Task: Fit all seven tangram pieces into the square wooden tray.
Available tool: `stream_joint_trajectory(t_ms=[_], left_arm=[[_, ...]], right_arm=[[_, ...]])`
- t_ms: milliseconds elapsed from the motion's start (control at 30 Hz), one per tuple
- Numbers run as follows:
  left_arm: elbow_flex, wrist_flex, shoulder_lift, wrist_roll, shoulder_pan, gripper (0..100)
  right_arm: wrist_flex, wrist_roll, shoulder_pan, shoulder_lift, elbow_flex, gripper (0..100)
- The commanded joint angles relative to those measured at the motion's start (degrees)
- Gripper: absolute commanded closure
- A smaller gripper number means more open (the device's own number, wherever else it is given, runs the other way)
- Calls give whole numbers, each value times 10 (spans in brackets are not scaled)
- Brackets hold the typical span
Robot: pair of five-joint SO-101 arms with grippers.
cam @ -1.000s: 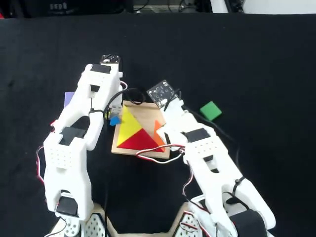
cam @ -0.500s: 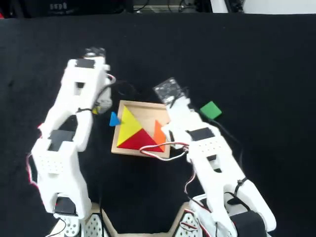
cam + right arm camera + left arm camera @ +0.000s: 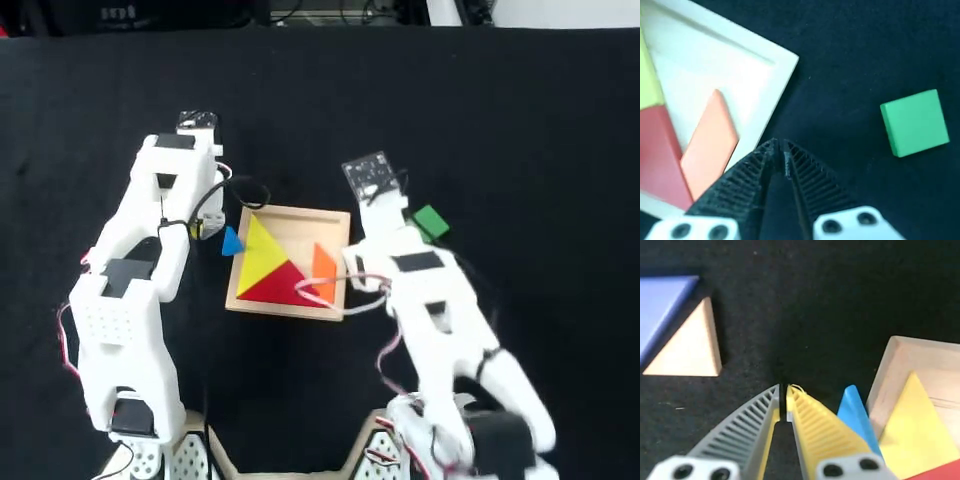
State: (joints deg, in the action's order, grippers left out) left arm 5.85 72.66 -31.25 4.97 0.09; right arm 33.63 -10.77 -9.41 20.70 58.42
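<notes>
The square wooden tray holds a yellow triangle, a red triangle and an orange parallelogram. A small blue triangle lies on the cloth just off the tray's left rim. My left gripper is shut and empty, beside that blue triangle, pointing straight down. My right gripper is shut and empty, just outside the tray's right rim, near the orange parallelogram. A green square lies on the cloth to the right.
A pale wooden-coloured triangle and a purple-blue piece lie together on the black cloth, left of the tray. The green square sits close beside the right arm. Open cloth stretches beyond the tray.
The right arm has drawn back from over the tray to its right edge, uncovering the orange parallelogram. The left arm swung left off the blue triangle, then came partly back.
</notes>
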Motion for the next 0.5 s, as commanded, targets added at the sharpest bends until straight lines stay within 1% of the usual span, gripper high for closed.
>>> stream_joint_trajectory(t_ms=[0, 100, 367, 467], left_arm=[[0, -4, 5, -4, 10, 970], [0, 6, 7, -4, 10, 970], [0, 12, 4, -4, 30, 970], [0, 13, 3, -4, 34, 970]], right_arm=[[31, 4, 9, -78, -89, 988], [51, 4, 9, -124, -125, 988], [50, 1, 4, -138, -131, 988], [50, -1, -28, -139, -131, 988]])
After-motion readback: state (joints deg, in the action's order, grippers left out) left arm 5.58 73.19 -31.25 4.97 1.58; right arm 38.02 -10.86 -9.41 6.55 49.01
